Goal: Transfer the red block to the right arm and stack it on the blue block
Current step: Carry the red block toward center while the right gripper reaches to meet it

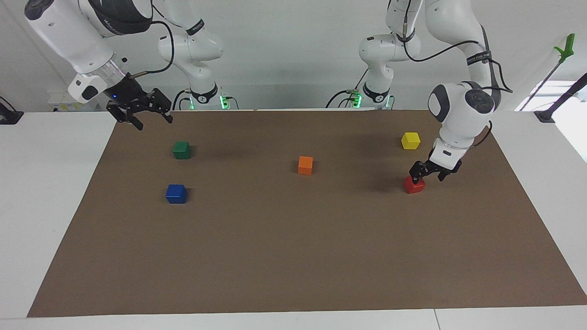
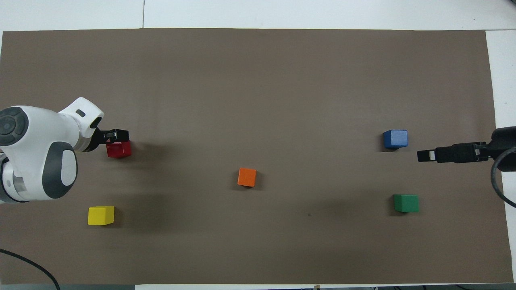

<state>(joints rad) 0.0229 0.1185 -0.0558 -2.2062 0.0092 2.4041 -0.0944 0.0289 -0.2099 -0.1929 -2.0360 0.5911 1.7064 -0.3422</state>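
The red block sits on the brown mat toward the left arm's end. My left gripper is open and low over the red block. One fingertip overlaps the block's top edge, and I cannot tell whether it touches. The blue block sits on the mat toward the right arm's end. My right gripper, with a blue light at its wrist, is open and empty. It is raised over the mat's edge near the green block.
A green block lies nearer to the robots than the blue block. An orange block sits mid-mat. A yellow block lies nearer to the robots than the red block. The brown mat covers the table.
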